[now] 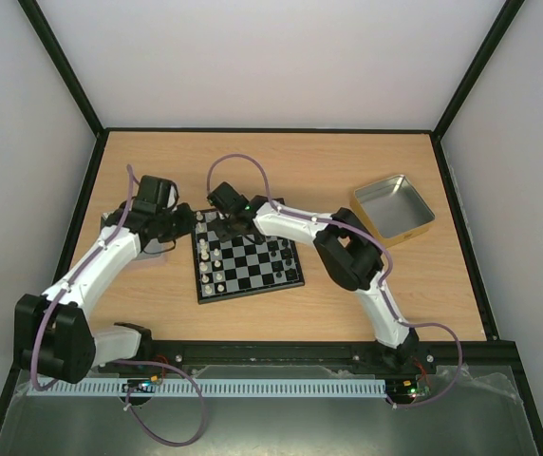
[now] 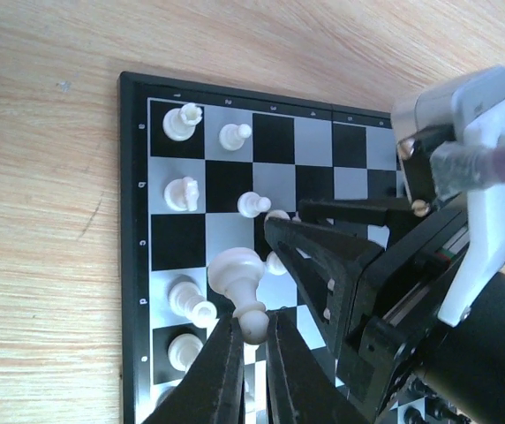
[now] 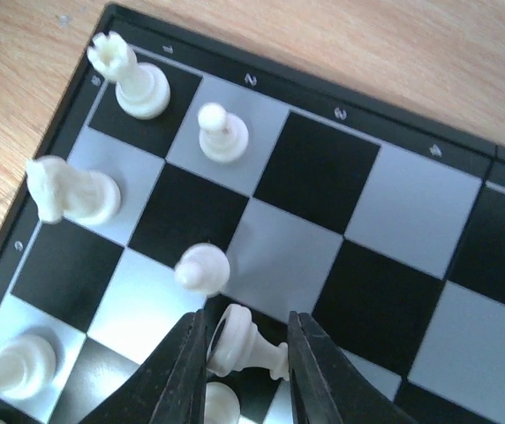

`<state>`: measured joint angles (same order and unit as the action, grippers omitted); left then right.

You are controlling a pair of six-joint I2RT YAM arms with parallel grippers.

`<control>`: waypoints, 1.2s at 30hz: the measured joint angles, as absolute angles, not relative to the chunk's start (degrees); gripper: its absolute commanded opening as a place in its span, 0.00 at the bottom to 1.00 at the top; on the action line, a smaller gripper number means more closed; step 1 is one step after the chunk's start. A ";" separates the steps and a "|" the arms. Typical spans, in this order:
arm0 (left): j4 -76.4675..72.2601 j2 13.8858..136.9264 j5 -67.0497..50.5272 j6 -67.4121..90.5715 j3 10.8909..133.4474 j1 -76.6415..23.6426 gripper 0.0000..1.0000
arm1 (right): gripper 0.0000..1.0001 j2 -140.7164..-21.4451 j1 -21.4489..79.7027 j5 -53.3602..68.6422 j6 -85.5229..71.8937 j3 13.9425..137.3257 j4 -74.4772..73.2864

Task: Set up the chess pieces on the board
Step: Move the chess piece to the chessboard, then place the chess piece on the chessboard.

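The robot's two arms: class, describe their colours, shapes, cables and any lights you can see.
The left arm and right arm both have white link shells with bulky black joint housings. A purple cable loops along each. The left gripper and right gripper are black, each with two slim tapering fingers. A small green light glows at the right arm's base.

Left tool (image 2: pixel 252 325) pinching a cream chessman (image 2: pixel 235 274) above the board (image 2: pixel 129 221).
The piece hangs tilted; other cream pieces (image 2: pixel 182 122) stand nearby, the right tool (image 2: pixel 284 217) just beside, wooden worktop (image 2: pixel 41 221) beneath.
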<state>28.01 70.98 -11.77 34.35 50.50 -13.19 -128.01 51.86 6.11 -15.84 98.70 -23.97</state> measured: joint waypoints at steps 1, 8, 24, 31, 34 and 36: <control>28.03 71.24 -12.01 34.22 50.76 -13.19 0.04 | 0.23 -127.70 51.83 5.98 -15.81 98.15 -23.73; 28.51 74.59 -13.98 32.69 53.54 -13.23 0.04 | 0.23 -123.50 51.81 5.28 -16.47 91.85 -22.83; 35.83 89.47 -13.06 28.64 62.72 -20.08 0.07 | 0.36 -113.03 48.95 6.85 -23.77 79.77 -16.34; 39.55 95.70 -10.92 27.31 67.33 -21.93 0.09 | 0.36 -106.83 48.42 7.84 -27.31 75.99 -9.54; 41.01 98.19 -9.61 26.55 69.01 -22.92 0.08 | 0.36 -104.18 48.42 7.77 -28.53 73.60 -7.60; 41.76 99.11 -9.04 26.24 69.21 -23.51 0.08 | 0.36 -103.15 48.42 7.57 -28.95 72.55 -6.79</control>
